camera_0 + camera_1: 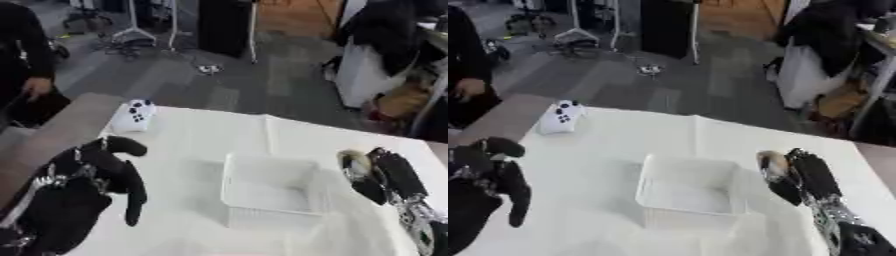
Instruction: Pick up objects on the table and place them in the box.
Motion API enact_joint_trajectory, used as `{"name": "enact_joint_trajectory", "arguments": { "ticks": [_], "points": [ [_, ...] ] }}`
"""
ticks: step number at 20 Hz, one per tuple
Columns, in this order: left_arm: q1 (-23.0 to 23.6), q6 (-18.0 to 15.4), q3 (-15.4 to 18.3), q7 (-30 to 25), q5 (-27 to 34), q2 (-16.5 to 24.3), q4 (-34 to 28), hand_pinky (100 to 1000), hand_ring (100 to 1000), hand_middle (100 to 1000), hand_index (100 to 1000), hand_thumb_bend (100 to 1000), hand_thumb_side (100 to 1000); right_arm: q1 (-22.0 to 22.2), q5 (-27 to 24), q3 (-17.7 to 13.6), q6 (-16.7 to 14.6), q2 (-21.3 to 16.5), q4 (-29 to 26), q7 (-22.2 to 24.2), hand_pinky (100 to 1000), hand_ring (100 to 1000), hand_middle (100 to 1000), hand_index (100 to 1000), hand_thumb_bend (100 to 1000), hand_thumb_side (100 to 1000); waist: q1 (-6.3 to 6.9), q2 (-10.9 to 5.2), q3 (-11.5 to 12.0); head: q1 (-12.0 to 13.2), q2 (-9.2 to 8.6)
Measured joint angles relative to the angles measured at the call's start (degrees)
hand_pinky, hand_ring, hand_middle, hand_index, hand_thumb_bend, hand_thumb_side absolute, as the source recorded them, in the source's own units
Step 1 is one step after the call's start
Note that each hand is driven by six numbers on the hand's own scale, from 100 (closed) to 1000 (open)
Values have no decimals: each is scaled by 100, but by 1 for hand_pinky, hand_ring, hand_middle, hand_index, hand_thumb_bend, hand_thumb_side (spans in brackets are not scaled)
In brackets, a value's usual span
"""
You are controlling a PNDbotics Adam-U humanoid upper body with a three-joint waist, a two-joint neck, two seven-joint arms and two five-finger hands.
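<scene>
White controller (134, 115) at far left corner of surface (192, 145), well apart from both hands. Box (269, 192) mid-surface. Left hand (92, 185) relaxed, empty. Right hand (385, 176) holding pale object (354, 162).

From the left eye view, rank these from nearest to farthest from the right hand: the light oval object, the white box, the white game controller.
1. Light oval object, against the right hand's fingers, table's right side.
2. White box, centre, just left of that hand.
3. White game controller, far left corner.
</scene>
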Motion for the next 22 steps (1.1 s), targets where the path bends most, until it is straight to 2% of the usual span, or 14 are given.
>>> {"name": "enact_joint_trajectory", "arguments": {
  "ticks": [4, 10, 14, 18, 22],
  "points": [
    [11, -2, 0, 3, -2, 1, 0, 310, 558, 759, 734, 588, 843, 0, -670, 65, -265, -102, -246, 201, 100, 100, 100, 289, 100, 983, 1, -8, -20, 30, 3],
    [36, -3, -1, 6, -6, 2, 0, 310, 558, 760, 734, 586, 845, 12, -2489, 281, -526, -137, -579, 660, 100, 100, 100, 274, 100, 981, 1, -16, -35, 47, 4],
    [55, -9, -4, 13, -7, 3, 0, 309, 558, 760, 734, 586, 846, 67, -3467, 500, -630, -225, -915, 1096, 100, 100, 100, 266, 100, 981, 1, -23, -35, 47, 5],
    [55, -4, -15, 19, -8, 4, 0, 310, 558, 760, 734, 586, 846, 124, -4157, 704, -693, -282, -1257, 1515, 100, 100, 100, 265, 100, 984, 1, -31, -35, 47, 6],
    [55, -4, -16, 20, -8, 4, 0, 310, 558, 760, 734, 587, 844, 172, -4554, 889, -716, -282, -1577, 1822, 100, 100, 100, 262, 100, 984, 1, -31, -31, 47, 7]
  ]
}}
